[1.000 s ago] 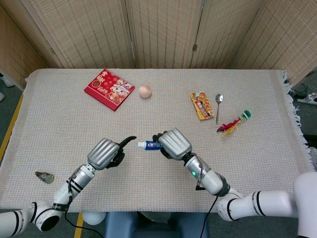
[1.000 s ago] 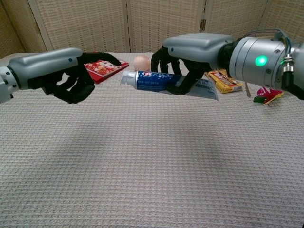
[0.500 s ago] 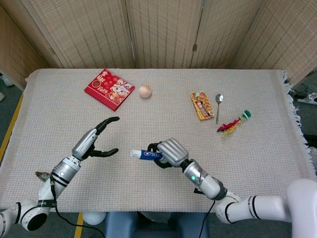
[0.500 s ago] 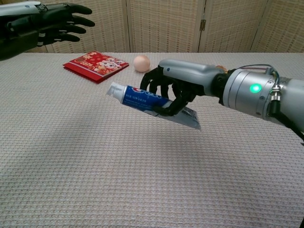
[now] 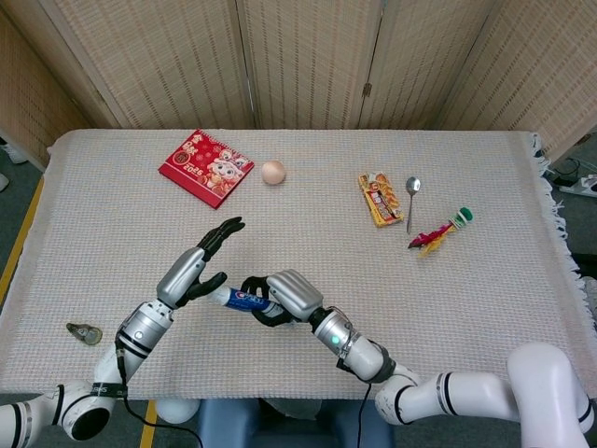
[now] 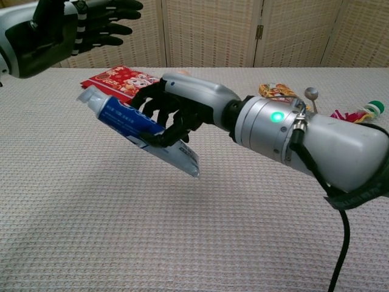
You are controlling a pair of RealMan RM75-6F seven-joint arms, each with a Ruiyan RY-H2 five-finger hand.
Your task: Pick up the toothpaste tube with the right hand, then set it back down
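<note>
Toothpaste tube (image 6: 138, 134) gripped in your right robot hand (image 6: 176, 108), raised off bench (image 6: 91, 231); your left robot hand (image 5: 201, 261) spread wide, empty.

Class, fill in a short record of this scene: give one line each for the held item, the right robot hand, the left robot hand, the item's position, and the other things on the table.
held item: toothpaste tube
right robot hand: grips the tube around its middle
left robot hand: fingers spread, holding nothing
item position: lifted off the table, tilted, cap end up
other things: red booklet, egg, snack packet, spoon, red-green toy, small object near the left edge
</note>
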